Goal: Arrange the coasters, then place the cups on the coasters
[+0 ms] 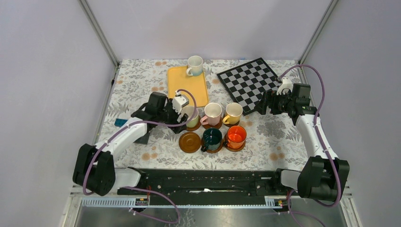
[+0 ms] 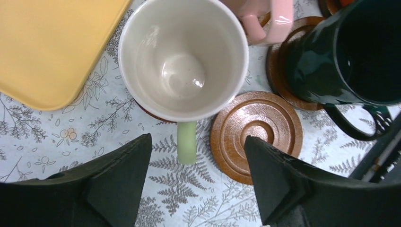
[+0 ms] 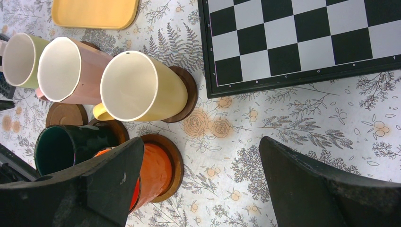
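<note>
A: Five cups sit on coasters (image 3: 188,87): pale green cup (image 1: 191,115), pink cup (image 1: 213,111) and yellow cup (image 1: 233,112) in the back row, dark green cup (image 1: 212,137) and orange cup (image 1: 236,135) in front.
B: The sixth?
A: White cup (image 1: 195,65) stands at the far end of the tray (image 1: 182,87), well apart from the others. The bare coaster (image 1: 190,142) lies front left, just beside the dark green cup.
B: Left pincer (image 2: 197,142)?
A: Wide, holding nothing. Its fingers (image 2: 127,175) flank the pale green cup's handle without touching it.
B: Right pincer (image 3: 201,142)?
A: Wide too, nothing between the fingers, hovering over the tabletop (image 1: 283,142) near the chessboard (image 1: 248,82), right of the yellow cup.
</note>
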`<state>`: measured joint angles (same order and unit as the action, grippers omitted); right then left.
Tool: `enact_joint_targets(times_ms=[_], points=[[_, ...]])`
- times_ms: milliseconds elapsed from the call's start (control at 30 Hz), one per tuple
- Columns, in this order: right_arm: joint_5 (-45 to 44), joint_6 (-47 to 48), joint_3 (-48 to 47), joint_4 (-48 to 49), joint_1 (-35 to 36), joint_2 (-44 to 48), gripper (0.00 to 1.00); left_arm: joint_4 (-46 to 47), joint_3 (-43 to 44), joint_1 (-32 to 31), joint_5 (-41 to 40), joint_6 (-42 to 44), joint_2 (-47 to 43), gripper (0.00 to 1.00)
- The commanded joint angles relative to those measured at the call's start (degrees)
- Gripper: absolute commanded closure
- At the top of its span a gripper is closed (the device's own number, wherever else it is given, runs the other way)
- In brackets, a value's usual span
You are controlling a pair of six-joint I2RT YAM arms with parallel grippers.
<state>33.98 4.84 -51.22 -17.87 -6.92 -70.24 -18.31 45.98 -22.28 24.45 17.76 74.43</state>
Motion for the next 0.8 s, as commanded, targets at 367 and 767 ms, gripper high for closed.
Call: enact_joint_targets(times_ms=[367, 767], points=[[1.20, -0.24, -0.46, 1.19, -0.24, 0.21, 0.02, -11.43, 24.47, 6.99, 5.95, -3.22, 2.50, 0.06], [0.19, 0.65, -0.49, 0.60, -0.20, 1.24, 0.02, 1.31, 47.15, 7.52, -1.34, -11.24, 31.18, 0.07]])
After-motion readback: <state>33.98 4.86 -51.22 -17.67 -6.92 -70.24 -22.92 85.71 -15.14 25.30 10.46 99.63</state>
